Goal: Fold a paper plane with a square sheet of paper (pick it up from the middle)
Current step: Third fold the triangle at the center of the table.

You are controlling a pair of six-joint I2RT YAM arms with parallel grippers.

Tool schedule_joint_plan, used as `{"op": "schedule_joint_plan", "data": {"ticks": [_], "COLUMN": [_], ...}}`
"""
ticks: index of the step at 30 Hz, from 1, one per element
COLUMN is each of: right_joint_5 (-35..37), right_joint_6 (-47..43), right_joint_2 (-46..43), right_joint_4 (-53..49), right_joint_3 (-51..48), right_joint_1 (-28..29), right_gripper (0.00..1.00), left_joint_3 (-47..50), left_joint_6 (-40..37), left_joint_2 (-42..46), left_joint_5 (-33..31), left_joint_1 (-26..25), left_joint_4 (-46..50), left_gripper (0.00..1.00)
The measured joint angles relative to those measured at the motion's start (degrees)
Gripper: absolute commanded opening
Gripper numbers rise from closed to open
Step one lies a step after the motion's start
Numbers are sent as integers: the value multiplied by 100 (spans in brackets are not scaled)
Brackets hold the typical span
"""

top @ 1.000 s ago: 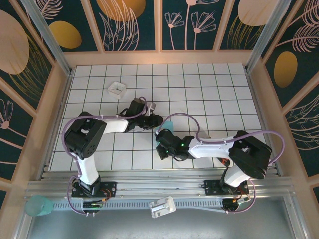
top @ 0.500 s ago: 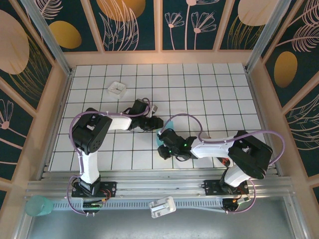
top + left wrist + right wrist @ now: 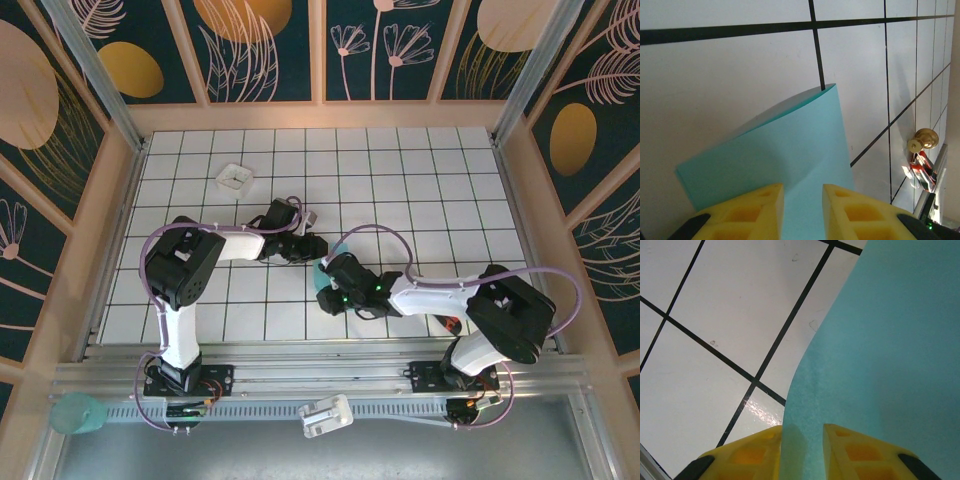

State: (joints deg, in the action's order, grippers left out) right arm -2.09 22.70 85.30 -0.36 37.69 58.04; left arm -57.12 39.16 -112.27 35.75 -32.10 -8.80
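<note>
The left gripper [image 3: 802,210] holds its two yellow fingers [image 3: 757,210] a narrow gap apart, and the right gripper [image 3: 802,452] stands the same way. In both wrist views the turquoise-blue sheet of thin paper [image 3: 790,145] runs down into that gap, though whether any finger presses on it is hard to make out. Beneath everything lies the white tiled table with black grid lines [image 3: 420,200]. Seen from above, the two arms reach in from either side and the grippers meet just beside each other near the table's middle, covering most of the sheet, so that slivers of turquoise peek out at the right gripper's tip. The left wrist camera gives far more: the sheet rises off the tiles in a curve, with a soft crease across it and its upper corner covering part of a grid line. The right wrist camera gives a wavy edge of the sheet against glossy tiles, the rest cut off at the right. The small white square tray [image 3: 235,177] sits toward the far left, well apart from both grippers. The red-and-black pen-like tool [image 3: 921,164] is blurred in the left wrist view and half hidden under the right arm from above. Just beside it is a small brass-coloured knob [image 3: 921,140], too small to identify.
</note>
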Motion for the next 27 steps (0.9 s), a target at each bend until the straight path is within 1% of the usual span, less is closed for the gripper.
{"op": "schedule_joint_plan", "data": {"ticks": [9, 15, 21, 23, 27], "right_joint_5": [-136, -219, -254, -278, -428], "right_joint_6": [-35, -35, -48, -57, -101], "right_joint_2": [-63, -85, -85, -85, -85], "right_joint_4": [59, 109, 170, 195, 262], "right_joint_3": [-120, -177, -177, -177, -177], "right_joint_1": [-70, -96, -140, -197, -396], "right_gripper": [28, 27, 14, 11, 10], "left_joint_3": [-17, -22, -22, -24, -66], "left_joint_6": [-15, -20, -26, -57, -87], "left_joint_2": [-20, -24, -31, -33, -63], "left_joint_5": [4, 2, 0, 2, 11], "left_joint_1": [0, 0, 0, 0, 0], "left_joint_4": [11, 31, 31, 39, 76], "left_gripper": [26, 25, 24, 24, 23]}}
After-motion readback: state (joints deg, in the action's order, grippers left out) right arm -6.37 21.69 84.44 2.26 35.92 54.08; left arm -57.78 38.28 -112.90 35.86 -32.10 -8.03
